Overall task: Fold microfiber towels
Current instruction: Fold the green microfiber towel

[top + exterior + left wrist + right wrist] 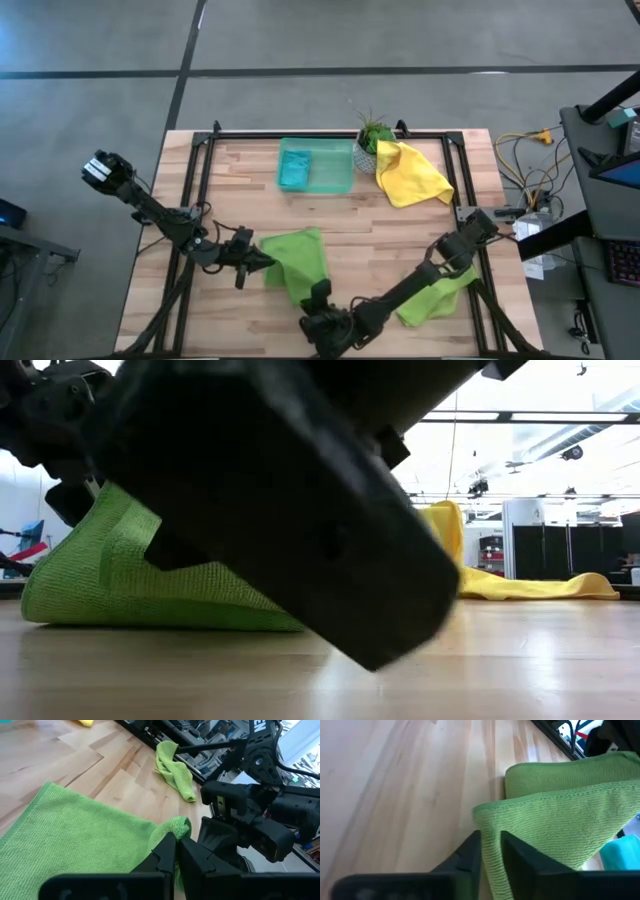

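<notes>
- Lime green towel (297, 262) lies on the wooden table (240, 190), at 6 o'clock from the translucent tray (330, 170).
- Left gripper (262, 262) is clenched on the towel's 9 o'clock edge; the left wrist view shows cloth pinched between its fingers (167, 855).
- Right gripper (318, 295) sits at the towel's 5 o'clock corner, fingers (470, 851) closed around a raised hem.
- Judgement: both grips should rise level and travel together, keeping the edge taut so corners meet squarely.
- Fabric: soft, looped pile, stitched hem, drapes limply.
- Second lime towel (438, 295) lies crumpled at 3 o'clock; yellow towel (410, 172) is heaped by the potted plant (372, 135); teal towel (295, 168) sits in the tray.
</notes>
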Robot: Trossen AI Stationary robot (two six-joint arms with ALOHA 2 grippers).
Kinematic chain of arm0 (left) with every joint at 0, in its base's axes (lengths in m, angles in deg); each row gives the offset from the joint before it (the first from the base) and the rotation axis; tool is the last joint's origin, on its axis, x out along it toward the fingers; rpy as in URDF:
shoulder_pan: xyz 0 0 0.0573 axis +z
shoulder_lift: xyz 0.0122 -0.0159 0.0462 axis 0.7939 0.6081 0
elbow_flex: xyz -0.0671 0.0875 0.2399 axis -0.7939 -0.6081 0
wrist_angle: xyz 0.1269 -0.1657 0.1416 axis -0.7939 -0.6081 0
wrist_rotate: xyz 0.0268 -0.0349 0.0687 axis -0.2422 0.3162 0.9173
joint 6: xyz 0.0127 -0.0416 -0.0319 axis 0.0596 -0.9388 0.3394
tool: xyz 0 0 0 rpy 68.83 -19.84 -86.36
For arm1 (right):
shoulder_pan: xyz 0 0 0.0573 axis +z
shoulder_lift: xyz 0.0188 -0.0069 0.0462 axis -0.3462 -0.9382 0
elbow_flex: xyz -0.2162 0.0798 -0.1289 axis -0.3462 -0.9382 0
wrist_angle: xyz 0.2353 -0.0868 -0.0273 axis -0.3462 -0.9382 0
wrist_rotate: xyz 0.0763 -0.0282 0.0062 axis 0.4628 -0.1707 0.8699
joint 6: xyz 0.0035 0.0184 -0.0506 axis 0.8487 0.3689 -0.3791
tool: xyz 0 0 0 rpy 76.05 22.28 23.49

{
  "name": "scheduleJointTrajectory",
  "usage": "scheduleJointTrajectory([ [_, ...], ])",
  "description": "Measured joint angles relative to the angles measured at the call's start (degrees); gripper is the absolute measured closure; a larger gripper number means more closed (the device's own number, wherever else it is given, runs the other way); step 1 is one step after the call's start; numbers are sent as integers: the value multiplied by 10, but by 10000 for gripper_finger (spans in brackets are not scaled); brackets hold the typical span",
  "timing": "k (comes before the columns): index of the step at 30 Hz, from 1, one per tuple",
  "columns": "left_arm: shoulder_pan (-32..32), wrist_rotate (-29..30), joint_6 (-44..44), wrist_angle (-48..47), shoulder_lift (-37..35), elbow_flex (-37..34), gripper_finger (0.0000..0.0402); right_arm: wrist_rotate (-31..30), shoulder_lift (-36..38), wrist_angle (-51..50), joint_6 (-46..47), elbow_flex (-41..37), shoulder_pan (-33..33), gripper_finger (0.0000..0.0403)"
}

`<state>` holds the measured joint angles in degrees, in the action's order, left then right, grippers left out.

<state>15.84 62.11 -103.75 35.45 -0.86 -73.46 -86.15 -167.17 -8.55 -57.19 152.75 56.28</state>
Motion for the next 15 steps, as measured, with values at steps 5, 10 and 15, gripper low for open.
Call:
scheduleJointTrajectory([
  [5,0,0,-2,0,0,-3,401,3,0,0,27,0,-4,390],
  [10,0,0,-2,0,0,-3,402,73,0,0,33,-1,-3,375],
  [15,0,0,-1,0,0,-3,401,76,0,5,41,-3,-2,332],
])
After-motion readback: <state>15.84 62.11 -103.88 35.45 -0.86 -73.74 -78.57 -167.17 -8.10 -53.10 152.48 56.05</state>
